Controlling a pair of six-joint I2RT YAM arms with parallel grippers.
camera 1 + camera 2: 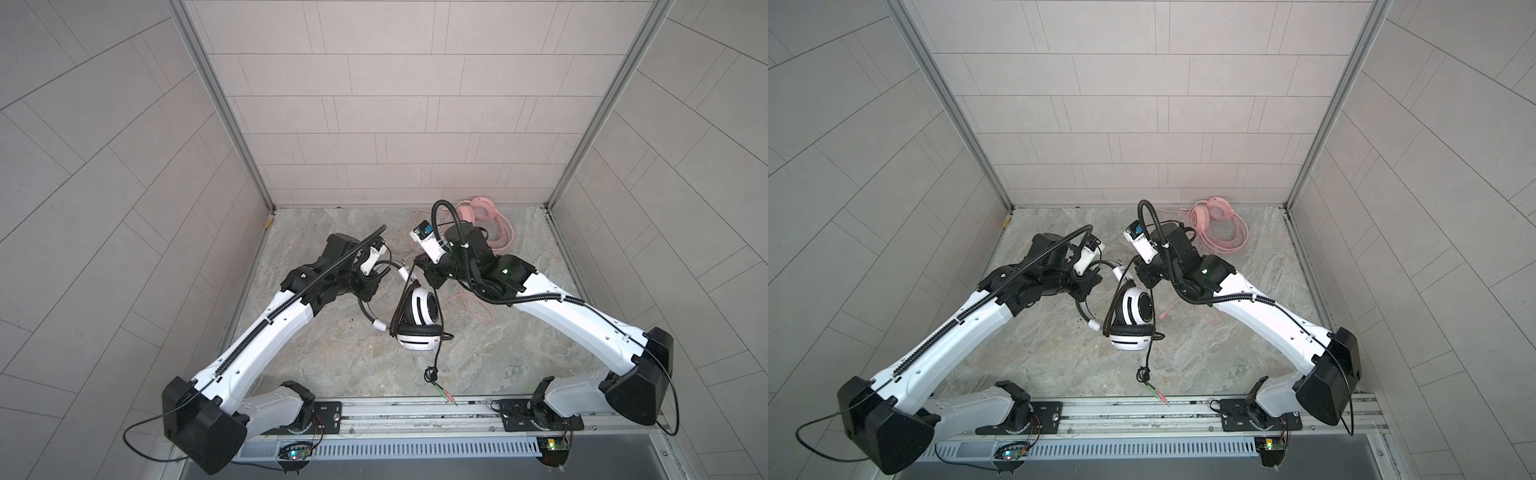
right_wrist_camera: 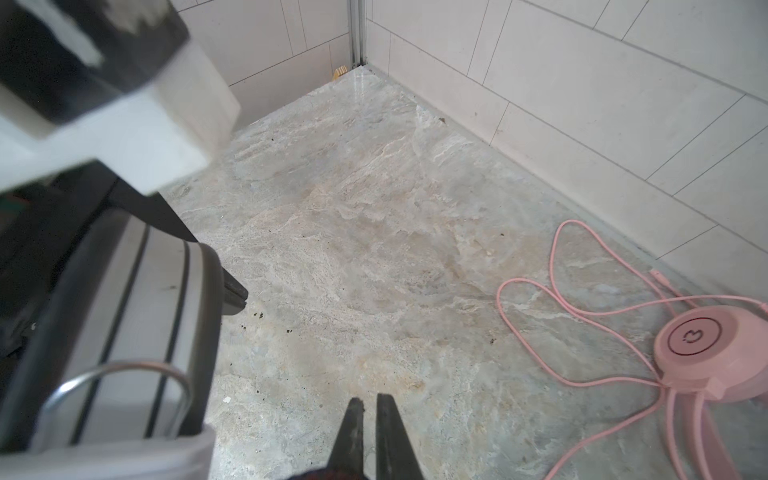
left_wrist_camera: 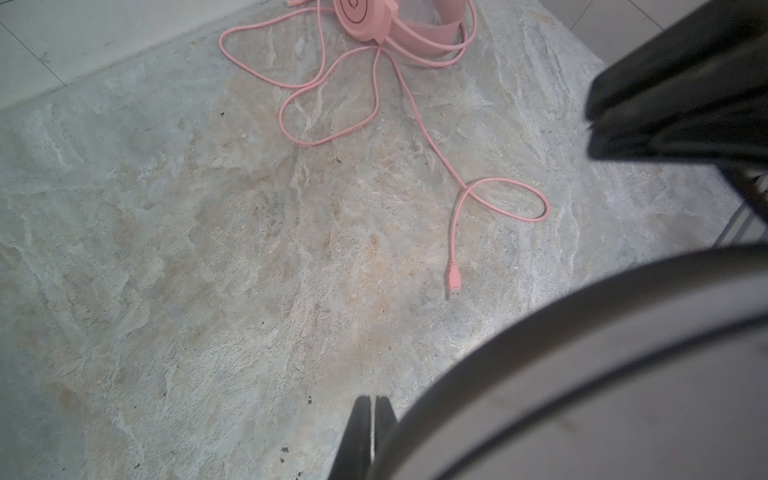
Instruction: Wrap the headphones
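the stone table [image 1: 332,365] is lying under the white-and-black headset [image 1: 419,309], which is staying in the middle with its black cable [image 1: 436,357] trailing toward the near edge. the pink headset [image 1: 1214,210] is lying well behind the white-and-black headset, by the back wall. the left gripper [image 3: 372,432] is staying closed right beside its headband; i cannot tell if it is pinching anything. the right gripper [image 2: 371,432] is sitting parted just a crack near that headband, holding the black cable.
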